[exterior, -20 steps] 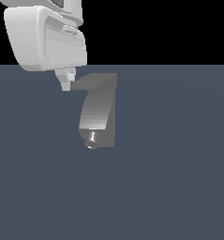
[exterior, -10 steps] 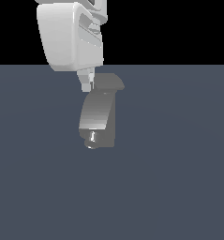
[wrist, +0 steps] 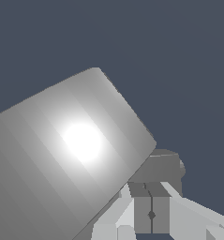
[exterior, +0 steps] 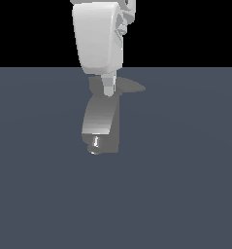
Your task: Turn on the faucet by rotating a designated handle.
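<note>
Above the faucet (exterior: 101,121), the gripper (exterior: 109,91), fingers pressed together, touches and partly hides the handle (exterior: 129,87).

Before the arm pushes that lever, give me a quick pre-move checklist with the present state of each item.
1. White blocky tool at the top of the small grey metallic faucet: ok, its tip sits at the top in the exterior view.
2. Thin dark-grey pointed handle in view: ok, it points to the exterior view's right.
3. Tool touching the handle: ok, they meet in the exterior view.
4. Tool fingers together: ok, only a thin seam shows in the wrist view.
5. Flat grey floor around the faucet: ok, nothing else visible.
6. Shiny curved spout away from the fingers: cannot tell.
</note>
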`<state>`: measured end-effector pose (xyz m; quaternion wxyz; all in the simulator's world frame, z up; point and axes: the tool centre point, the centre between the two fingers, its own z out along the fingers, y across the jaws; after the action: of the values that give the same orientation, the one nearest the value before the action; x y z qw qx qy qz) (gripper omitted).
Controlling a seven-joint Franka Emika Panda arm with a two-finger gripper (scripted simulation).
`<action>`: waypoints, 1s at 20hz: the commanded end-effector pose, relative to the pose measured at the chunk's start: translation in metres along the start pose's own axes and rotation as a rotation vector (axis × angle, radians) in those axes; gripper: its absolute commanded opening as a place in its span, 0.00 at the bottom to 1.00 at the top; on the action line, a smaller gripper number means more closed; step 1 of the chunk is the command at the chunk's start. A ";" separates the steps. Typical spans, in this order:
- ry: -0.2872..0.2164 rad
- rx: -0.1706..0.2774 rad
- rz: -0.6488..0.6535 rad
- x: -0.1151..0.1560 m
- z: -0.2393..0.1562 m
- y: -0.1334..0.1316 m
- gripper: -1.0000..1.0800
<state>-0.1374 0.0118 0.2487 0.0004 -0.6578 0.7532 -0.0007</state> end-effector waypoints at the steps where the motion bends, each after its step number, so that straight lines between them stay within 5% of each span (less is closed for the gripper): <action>1: 0.000 0.000 0.004 0.009 0.000 -0.006 0.00; 20: 0.000 -0.001 0.019 0.079 0.000 -0.061 0.00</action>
<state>-0.0902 -0.0586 0.2487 -0.0004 -0.6587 0.7524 0.0002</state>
